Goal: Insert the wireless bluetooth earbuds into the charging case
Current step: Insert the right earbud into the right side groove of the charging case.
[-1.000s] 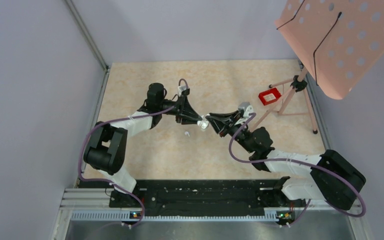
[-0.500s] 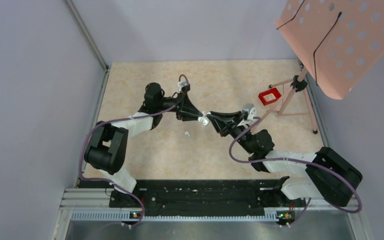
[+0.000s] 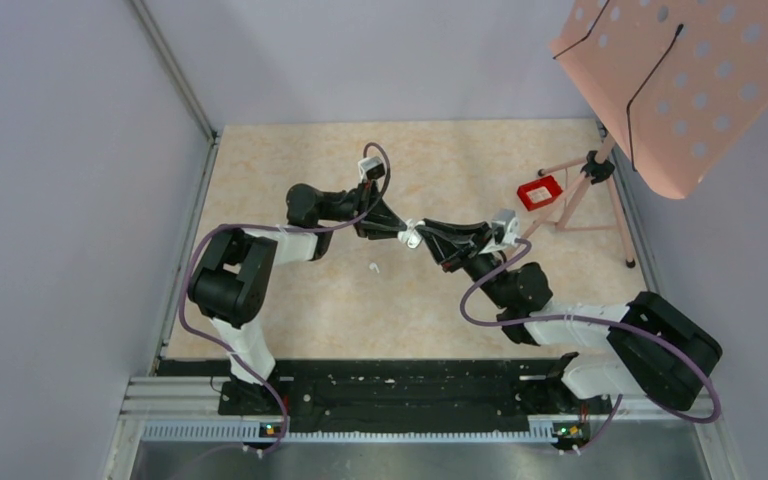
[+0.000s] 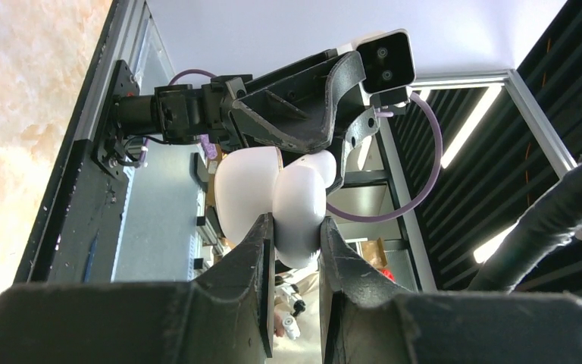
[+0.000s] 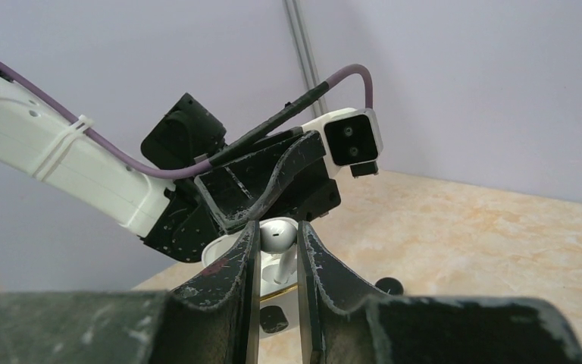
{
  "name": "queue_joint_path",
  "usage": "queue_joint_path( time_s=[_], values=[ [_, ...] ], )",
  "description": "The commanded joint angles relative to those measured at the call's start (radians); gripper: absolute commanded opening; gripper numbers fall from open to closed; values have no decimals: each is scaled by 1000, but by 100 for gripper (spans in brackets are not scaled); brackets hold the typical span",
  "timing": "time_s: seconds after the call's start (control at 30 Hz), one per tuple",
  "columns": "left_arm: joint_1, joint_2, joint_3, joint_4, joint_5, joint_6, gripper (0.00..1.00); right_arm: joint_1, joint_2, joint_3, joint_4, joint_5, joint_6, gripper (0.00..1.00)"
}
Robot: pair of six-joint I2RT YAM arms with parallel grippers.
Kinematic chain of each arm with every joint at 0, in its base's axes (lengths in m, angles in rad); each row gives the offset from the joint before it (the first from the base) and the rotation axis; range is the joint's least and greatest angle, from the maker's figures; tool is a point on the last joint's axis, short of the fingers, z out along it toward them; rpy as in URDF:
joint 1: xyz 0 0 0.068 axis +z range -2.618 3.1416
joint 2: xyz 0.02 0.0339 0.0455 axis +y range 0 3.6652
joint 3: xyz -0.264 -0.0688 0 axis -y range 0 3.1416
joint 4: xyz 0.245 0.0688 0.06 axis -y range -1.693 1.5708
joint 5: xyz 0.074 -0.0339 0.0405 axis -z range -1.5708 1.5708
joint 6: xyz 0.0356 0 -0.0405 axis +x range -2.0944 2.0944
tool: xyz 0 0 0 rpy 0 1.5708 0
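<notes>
Left fingers (image 4: 261, 250) are narrow, clamped on the white charging case (image 4: 280, 201) over mid-tabletop. Right fingers (image 5: 242, 273) are narrow, pinching a white stemmed earbud (image 5: 276, 233) just beside the case. A second white earbud (image 3: 372, 267) lies near on the beige marbled tabletop (image 3: 290, 160). Red box (image 3: 540, 192) at far right, markings unreadable. Lilac walls (image 3: 80, 200); pink perforated board (image 3: 690, 80).

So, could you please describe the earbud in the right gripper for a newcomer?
Above the middle of the beige table, the right gripper faces the left gripper tip to tip. Pinched in the right one is a white earbud. Unlike the rounded white case the left holds, it is tiny and stemmed.
</notes>
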Motion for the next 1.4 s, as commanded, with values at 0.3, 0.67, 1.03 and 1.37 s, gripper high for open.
queue_joint_path(
  time_s=[0.3, 0.67, 1.03, 1.37],
  values=[
    [-4, -6, 16, 178, -2, -220, 0, 3, 31, 18, 67, 30, -58, 0],
    [-4, -10, 13, 178, -2, -222, 0, 3, 47, 39, 72, 27, -126, 0],
    [-14, -13, 9, 178, 6, -220, 0, 3, 91, 48, 121, 55, -136, 0],
    [-16, -17, 9, 178, 9, -220, 0, 2, 106, 55, 126, 64, -156, 0]
  ],
)
